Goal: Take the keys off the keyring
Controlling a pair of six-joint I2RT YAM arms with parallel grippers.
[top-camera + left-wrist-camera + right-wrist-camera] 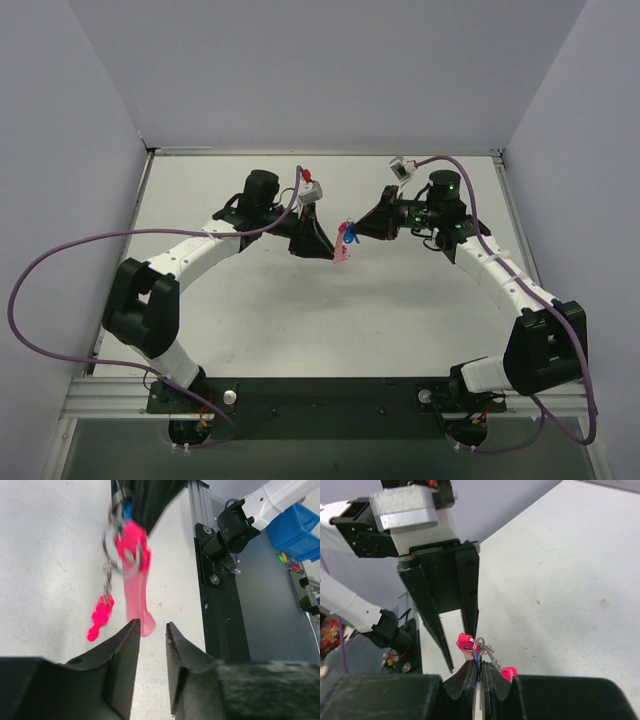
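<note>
My right gripper (480,669) is shut on the blue key (479,661), holding the bunch above the table; in the top view the right gripper (358,228) is at centre. A pink key (134,587) hangs from the silvery keyring (119,555), and its head (465,641) shows beside the keyring (481,644). A short chain carries a small pink charm (100,616), which also shows in the right wrist view (508,672). My left gripper (152,626) is open, its fingers (131,630) level with the pink key's lower tip. In the top view the left gripper (330,253) is just left of the keys (346,240).
The white table (300,320) lies under both arms. The black base plate (330,395) and an aluminium rail (197,540) run along the near edge. A blue bin (300,530) stands beyond the table. Grey walls close the back and sides.
</note>
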